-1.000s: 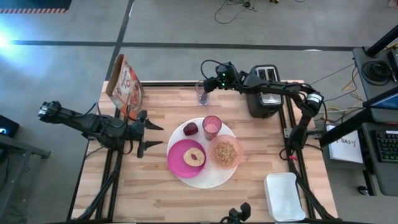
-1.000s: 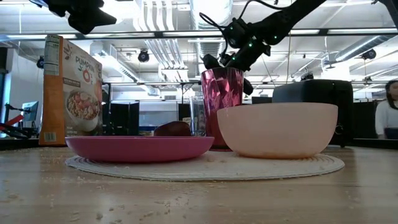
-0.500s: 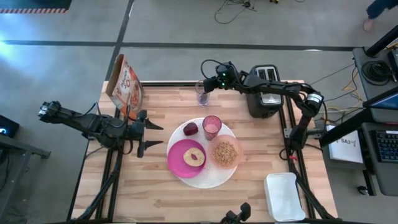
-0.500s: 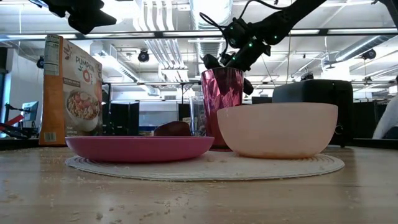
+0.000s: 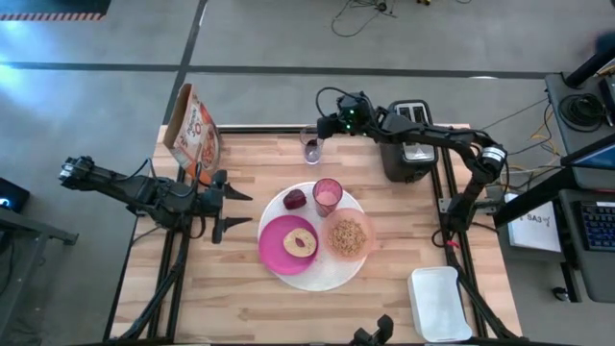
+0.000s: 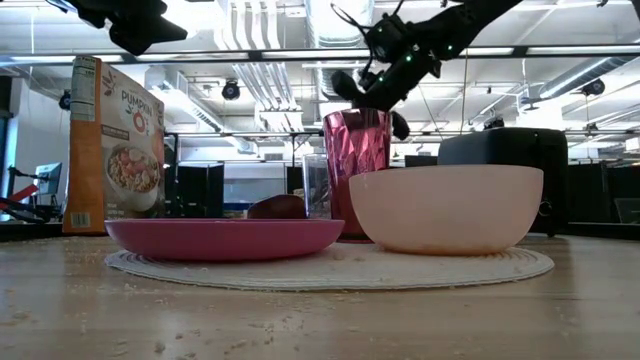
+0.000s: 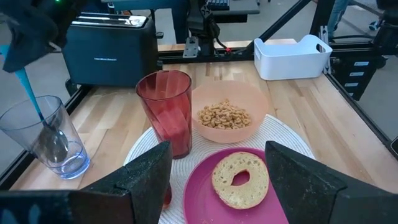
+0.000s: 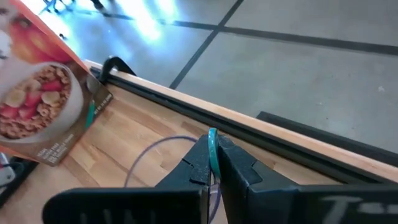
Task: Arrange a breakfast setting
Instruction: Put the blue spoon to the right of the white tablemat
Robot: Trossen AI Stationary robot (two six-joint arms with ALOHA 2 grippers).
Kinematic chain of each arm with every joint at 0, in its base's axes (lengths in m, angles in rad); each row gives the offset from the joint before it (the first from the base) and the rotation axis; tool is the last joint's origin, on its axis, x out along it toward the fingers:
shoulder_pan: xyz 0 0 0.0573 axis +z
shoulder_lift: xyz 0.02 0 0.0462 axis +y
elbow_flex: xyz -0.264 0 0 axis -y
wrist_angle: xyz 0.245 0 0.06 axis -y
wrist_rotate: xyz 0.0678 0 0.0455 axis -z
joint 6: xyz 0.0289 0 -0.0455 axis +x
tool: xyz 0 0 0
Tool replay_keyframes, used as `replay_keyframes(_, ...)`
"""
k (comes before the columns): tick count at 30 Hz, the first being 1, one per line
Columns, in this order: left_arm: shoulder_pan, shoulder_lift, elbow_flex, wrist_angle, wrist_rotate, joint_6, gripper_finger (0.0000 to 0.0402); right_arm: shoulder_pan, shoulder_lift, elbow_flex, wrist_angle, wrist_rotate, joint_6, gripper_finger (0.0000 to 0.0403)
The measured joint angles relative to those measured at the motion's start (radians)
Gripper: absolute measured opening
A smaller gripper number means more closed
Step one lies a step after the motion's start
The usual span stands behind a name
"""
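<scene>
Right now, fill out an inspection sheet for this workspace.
Surface: wooden table, crumbs scattered.
Job's things: white placemat carries magenta plate with bagel, peach bowl of cereal, pink tumbler, red fruit; teal-handled spoon stands in clear glass.
Clutter: cereal box, toaster, white bin.
Grippers: right gripper shut on spoon handle; left gripper open, waiting.
Cables: on floor.
Surroundings: desk with keyboard.

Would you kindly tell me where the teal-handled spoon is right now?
The teal-handled spoon stands in the clear glass at the table's far edge, left of the black toaster, its handle pinched in the right gripper.
</scene>
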State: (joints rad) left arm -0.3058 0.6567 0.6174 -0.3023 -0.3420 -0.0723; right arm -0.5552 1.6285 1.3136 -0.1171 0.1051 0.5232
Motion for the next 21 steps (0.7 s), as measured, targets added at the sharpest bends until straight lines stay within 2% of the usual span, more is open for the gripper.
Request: replay_keyframes(21, 0.000, 0.019, 0.001, 0.072, 0.010, 0.047, 0.0239, 0.013, -0.252, 0.002, -0.070, 0.002, -0.038, 0.0009)
